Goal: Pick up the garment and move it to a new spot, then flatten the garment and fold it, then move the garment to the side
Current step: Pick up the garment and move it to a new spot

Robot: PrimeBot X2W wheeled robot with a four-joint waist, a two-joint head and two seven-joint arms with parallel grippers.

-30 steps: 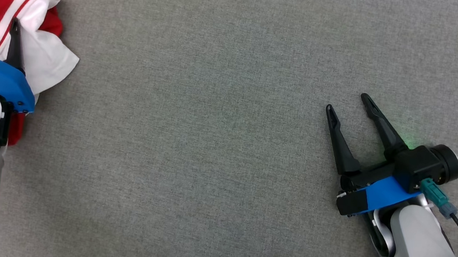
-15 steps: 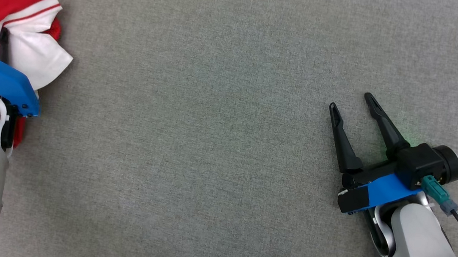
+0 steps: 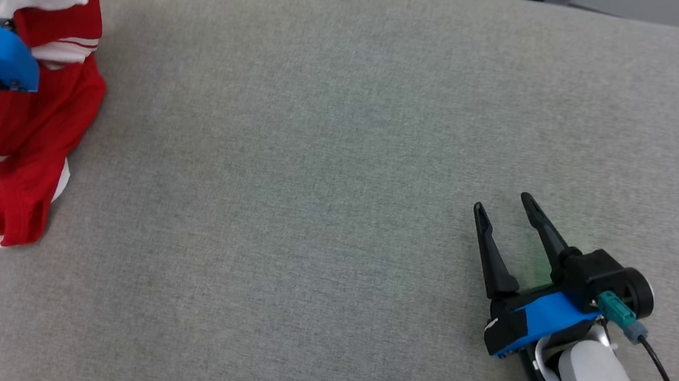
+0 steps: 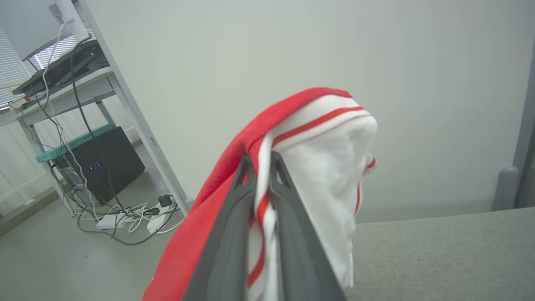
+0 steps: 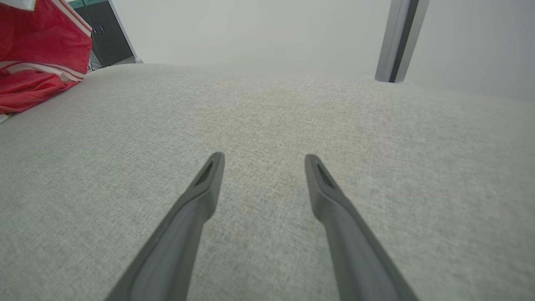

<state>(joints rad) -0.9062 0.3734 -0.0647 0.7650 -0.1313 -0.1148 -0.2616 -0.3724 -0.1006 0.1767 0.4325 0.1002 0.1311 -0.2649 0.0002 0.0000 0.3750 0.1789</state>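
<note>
Pinching the red-and-white jersey (image 3: 44,121) in our left gripper (image 4: 260,161), right gripper (image 3: 503,203) open and idle over the worktop (image 3: 312,213), we're only on the move step, with flattening and folding to go.

Pale wall (image 4: 292,50), desk (image 4: 62,81) w/ cables (image 4: 125,214), grey floor (image 4: 50,259).

Right claw (image 5: 263,161) gapes over grey cloth surface (image 5: 267,125); red garment (image 5: 37,62) far-left.

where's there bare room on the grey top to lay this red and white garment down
The wide grey surface between the hanging garment at the left edge and the open right gripper is bare, through to the far edge. It is crowded at the left, where the left gripper holds the garment.
</note>
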